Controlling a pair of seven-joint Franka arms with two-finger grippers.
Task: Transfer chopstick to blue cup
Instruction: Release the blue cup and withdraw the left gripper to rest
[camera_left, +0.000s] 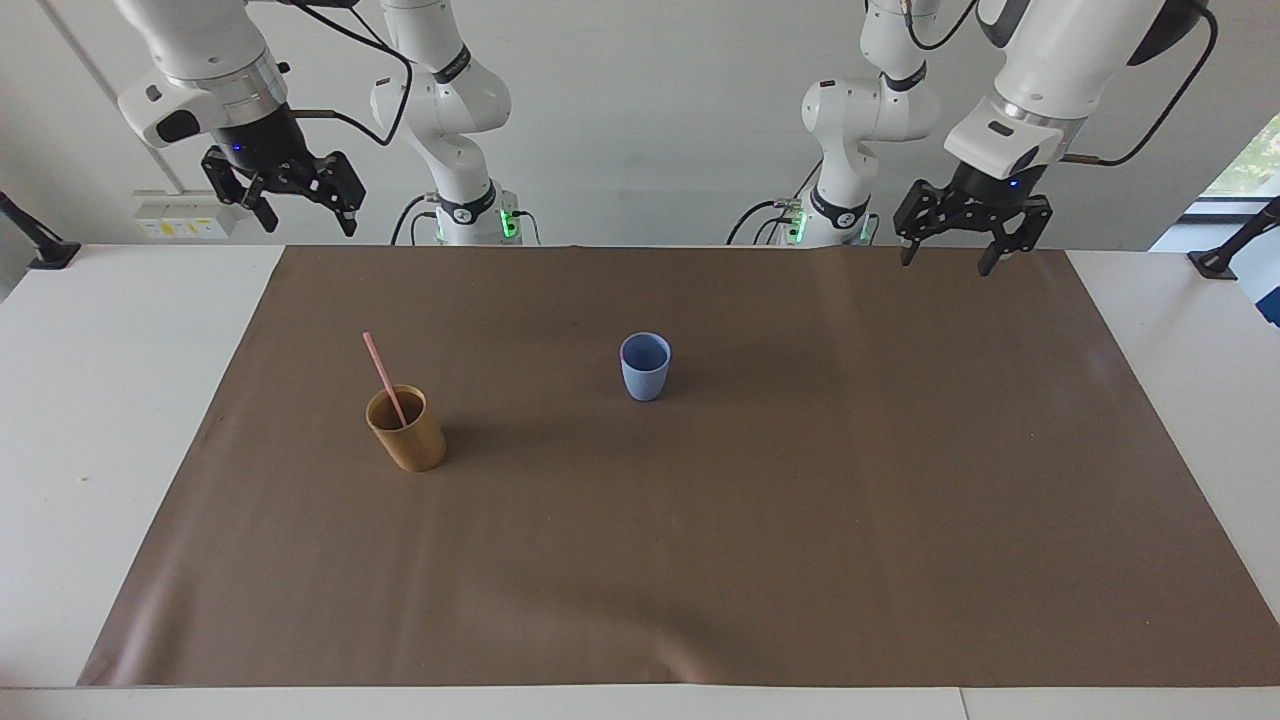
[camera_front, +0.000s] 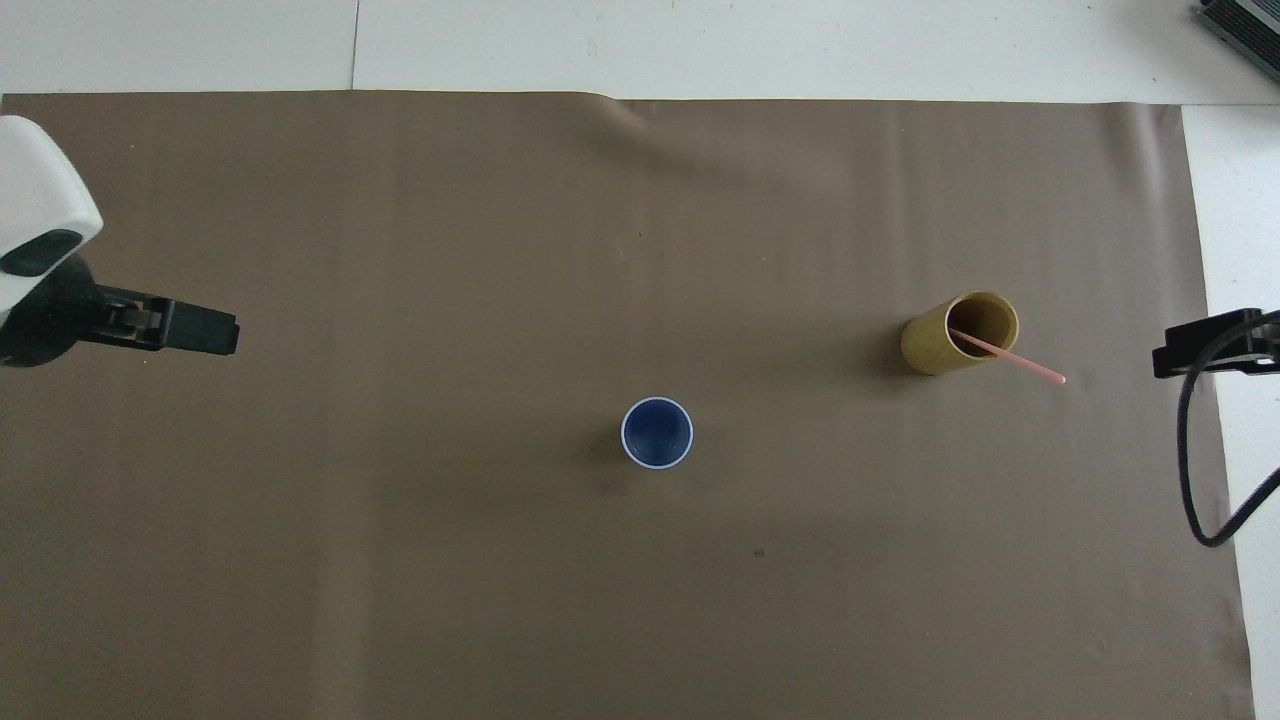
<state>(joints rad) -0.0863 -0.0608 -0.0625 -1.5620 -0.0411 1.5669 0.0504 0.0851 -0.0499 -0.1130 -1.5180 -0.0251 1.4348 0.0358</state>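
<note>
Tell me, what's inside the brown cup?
The pink chopstick stands slanted inside the brown cup, its top sticking out. Its lower end is hidden by the cup's wall.

Matt blue cup, plastic-like. Tan cup, smooth, wood-like, holding a smooth pale-pink chopstick. Brown mat, matt, paper-like, faintly creased. Table, smooth white.
</note>
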